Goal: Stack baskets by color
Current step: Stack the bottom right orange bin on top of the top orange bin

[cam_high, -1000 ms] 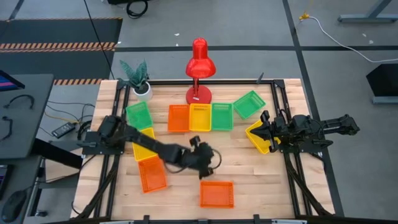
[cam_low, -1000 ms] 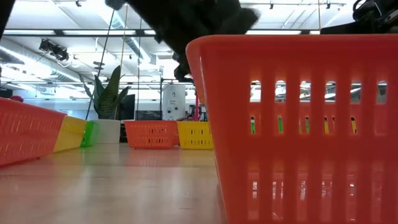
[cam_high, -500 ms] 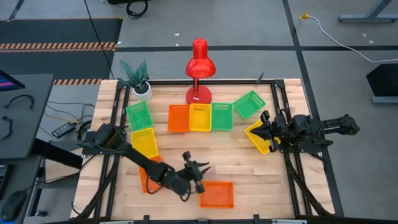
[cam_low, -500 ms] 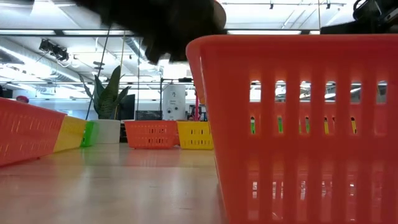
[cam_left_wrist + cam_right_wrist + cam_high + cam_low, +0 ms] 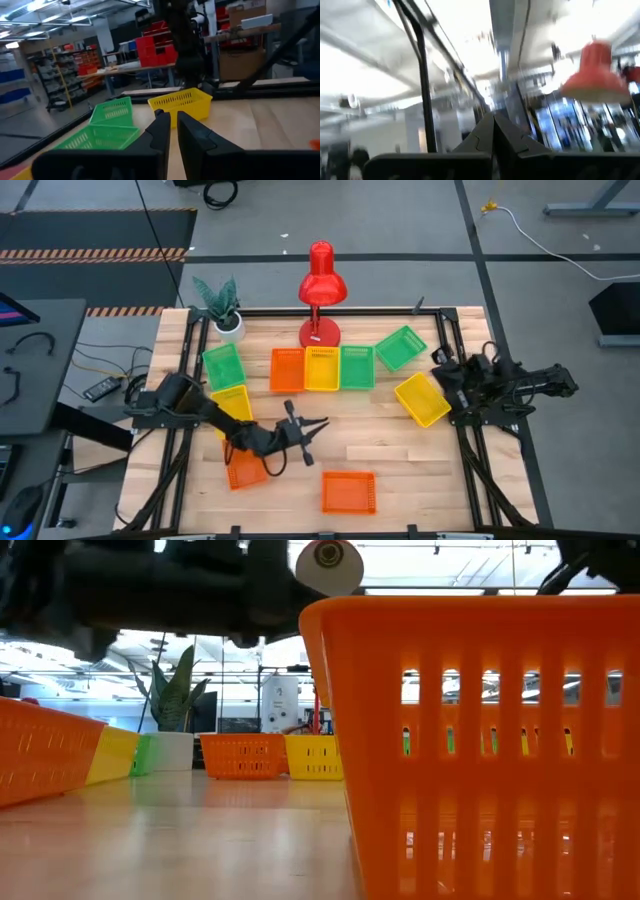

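Nine baskets lie on the table. At the left are a green one (image 5: 223, 365), a yellow one (image 5: 232, 405) and an orange one (image 5: 245, 470). A far row holds orange (image 5: 287, 370), yellow (image 5: 321, 368) and green (image 5: 357, 367). Another green (image 5: 401, 347) and another yellow (image 5: 422, 400) lie at the right, and an orange one (image 5: 348, 492) sits near the front edge. My left gripper (image 5: 318, 425) hangs level over bare wood mid-table, pointing right. Its fingers (image 5: 161, 125) stand a narrow gap apart with nothing between them. My right gripper (image 5: 440, 368) is shut (image 5: 494, 117), tipped upward at the right edge beside the yellow basket.
A red desk lamp (image 5: 320, 290) and a potted plant (image 5: 222, 305) stand at the far edge. Bare wood lies between the far row and the front orange basket (image 5: 480, 740). Dark rails run along both table sides.
My left gripper has swung toward the near edge and come back toward the table's left, tipping up from pointing down to about level. My right gripper has tipped upward and drawn back toward the right edge, off the yellow basket, which stays flat on the table.
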### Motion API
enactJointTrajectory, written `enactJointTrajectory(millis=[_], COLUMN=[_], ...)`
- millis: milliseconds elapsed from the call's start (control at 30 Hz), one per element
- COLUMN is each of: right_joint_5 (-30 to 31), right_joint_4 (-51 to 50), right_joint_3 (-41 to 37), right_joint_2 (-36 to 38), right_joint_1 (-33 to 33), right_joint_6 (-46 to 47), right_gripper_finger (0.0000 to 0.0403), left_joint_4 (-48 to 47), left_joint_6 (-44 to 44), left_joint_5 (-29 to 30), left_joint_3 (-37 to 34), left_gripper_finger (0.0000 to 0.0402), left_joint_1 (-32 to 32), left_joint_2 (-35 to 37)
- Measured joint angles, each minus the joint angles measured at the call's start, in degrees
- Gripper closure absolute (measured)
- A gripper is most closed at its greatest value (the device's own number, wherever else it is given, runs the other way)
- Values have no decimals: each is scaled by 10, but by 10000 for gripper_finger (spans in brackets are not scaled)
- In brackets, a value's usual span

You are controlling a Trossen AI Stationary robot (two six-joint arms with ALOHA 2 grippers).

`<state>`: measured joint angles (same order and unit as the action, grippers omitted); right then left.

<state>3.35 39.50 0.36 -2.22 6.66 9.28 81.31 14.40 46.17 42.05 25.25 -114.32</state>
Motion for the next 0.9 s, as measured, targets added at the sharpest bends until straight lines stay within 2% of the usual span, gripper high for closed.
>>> enactJointTrajectory(millis=[133,233,400,533,700,833,900], right_joint_5=[-33,-72,-108,-109,-77,-3,31], right_joint_4=[16,-14,-78,-132,-171,-172,-172], right_joint_3=[0,0,0,0,0,0,0], right_joint_2=[-1,-2,-14,-40,-94,-136,-152], right_joint_1=[1,1,1,6,45,81,94], right_joint_6=[44,59,73,85,82,57,48], right_gripper_finger=[391,391,391,391,391,391,391], left_joint_4=[-40,-97,-271,-478,-814,-1096,-1184], left_joint_6=[19,82,159,119,10,-17,-5], left_joint_5=[-13,-12,16,13,-42,-115,-175], left_joint_3=[31,69,169,275,422,529,568], left_gripper_finger=[363,368,374,370,360,341,326], left_joint_1=[-12,-9,8,13,13,31,46], left_joint_2=[0,0,0,0,0,0,0])
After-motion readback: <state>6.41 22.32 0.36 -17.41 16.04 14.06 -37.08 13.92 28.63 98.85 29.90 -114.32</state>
